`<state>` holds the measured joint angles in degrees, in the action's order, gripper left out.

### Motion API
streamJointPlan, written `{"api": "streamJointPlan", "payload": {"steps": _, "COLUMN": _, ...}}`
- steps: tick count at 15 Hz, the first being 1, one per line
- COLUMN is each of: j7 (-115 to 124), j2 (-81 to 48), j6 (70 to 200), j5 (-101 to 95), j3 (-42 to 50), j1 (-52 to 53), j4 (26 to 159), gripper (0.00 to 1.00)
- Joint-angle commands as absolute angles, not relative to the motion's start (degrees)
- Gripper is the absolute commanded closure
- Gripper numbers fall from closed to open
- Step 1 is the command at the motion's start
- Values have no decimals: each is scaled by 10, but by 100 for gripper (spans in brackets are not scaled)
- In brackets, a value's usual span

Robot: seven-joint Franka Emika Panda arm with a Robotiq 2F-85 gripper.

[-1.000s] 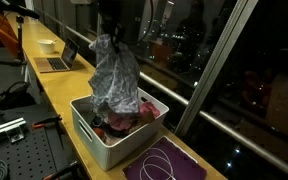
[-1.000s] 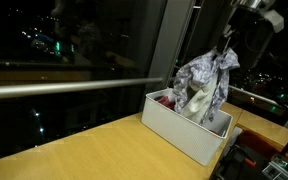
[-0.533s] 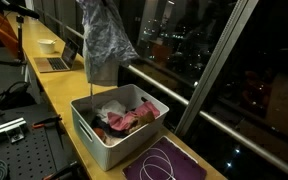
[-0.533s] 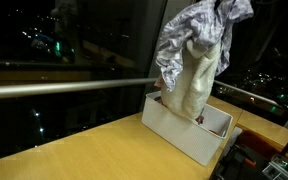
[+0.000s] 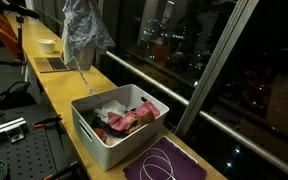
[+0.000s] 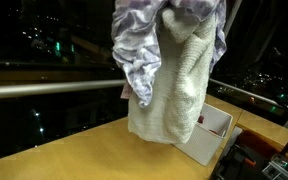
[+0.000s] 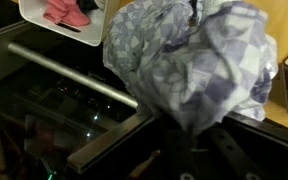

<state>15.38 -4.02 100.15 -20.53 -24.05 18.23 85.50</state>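
On the left of the long wooden table (image 5: 56,100) we see a small bowl (image 5: 47,44) and an open laptop (image 5: 56,62). Just to the right of them, high above the table, hangs the cloth (image 5: 85,30). It is a grey patterned piece bundled with a white towel (image 6: 176,100). A thin strap hanging from it still trails onto the box's rim.

Further right stands the white box (image 5: 99,140) with pink clothes (image 5: 127,119) inside. The bulk of the cloth is well apart from the box, up and to its left. At the far right lies a purple mat (image 5: 189,168) with a thin white cable (image 5: 162,158) on it.

We cannot see the fingertips of the gripper. In the wrist view the cloth (image 7: 189,70) covers them fully. Because the cloth hangs in the air, we judge that they are clenched on its top.

We think the step in hand is the carrying: the cloth is outside the box and over the table. The next move calls for a free place on the table. The hanging end must stay off the laptop and the bowl, and the grip should hold until the cloth rests.
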Motion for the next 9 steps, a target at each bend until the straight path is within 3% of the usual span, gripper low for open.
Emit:
{"api": "streamJointPlan", "payload": {"steps": 1, "j7": 182, "j2": -166, "j6": 932, "j5": -244, "j3": -239, "j1": 251, "j4": 721, "gripper": 97}}
{"api": "streamJointPlan", "payload": {"steps": 5, "j7": 173, "j2": -224, "j6": 900, "j5": -250, "j3": -202, "j1": 303, "j4": 664, "gripper": 97}}
{"api": "streamJointPlan", "payload": {"steps": 6, "j7": 168, "j2": -231, "j6": 890, "j5": -246, "j3": -192, "j1": 309, "j4": 653, "gripper": 64}}
{"api": "streamJointPlan", "payload": {"steps": 7, "j7": 166, "j2": -233, "j6": 876, "j5": -241, "j3": -183, "j1": 312, "j4": 650, "gripper": 64}}
{"api": "streamJointPlan", "payload": {"steps": 9, "j7": 164, "j2": -232, "j6": 853, "j5": -239, "j3": -166, "j1": 313, "j4": 647, "gripper": 50}}
